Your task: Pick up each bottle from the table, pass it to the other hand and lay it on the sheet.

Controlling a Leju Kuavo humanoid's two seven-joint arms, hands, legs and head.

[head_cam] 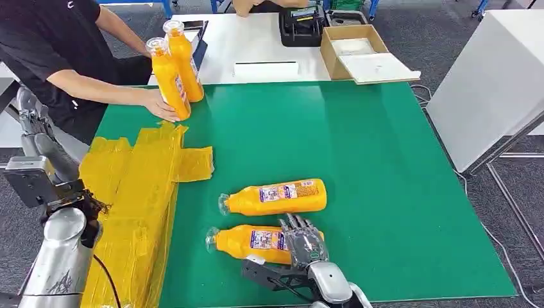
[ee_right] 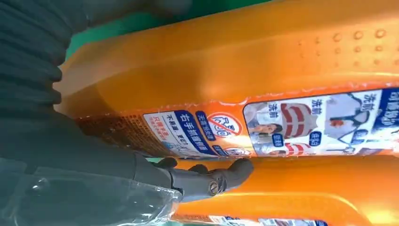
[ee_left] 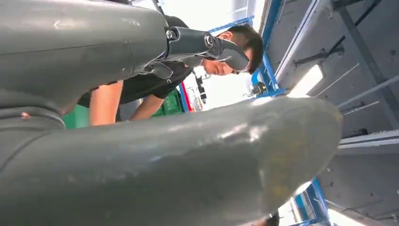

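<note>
The robot's left arm (head_cam: 61,256) is a thick tube of brushed silver metal. Above it sits a grey box-shaped joint block, and a thin black cable runs down beside the tube. The left hand (ee_left: 188,160) has a smooth dark grey shell with small scratches, and one slim dark finger shows a round silver screw at its hinge. The right hand (head_cam: 305,247) has dark grey fingers (ee_right: 221,176) with metal links, a grey ribbed cover, a rounded silver wrist cap and a black bracket beside it.
</note>
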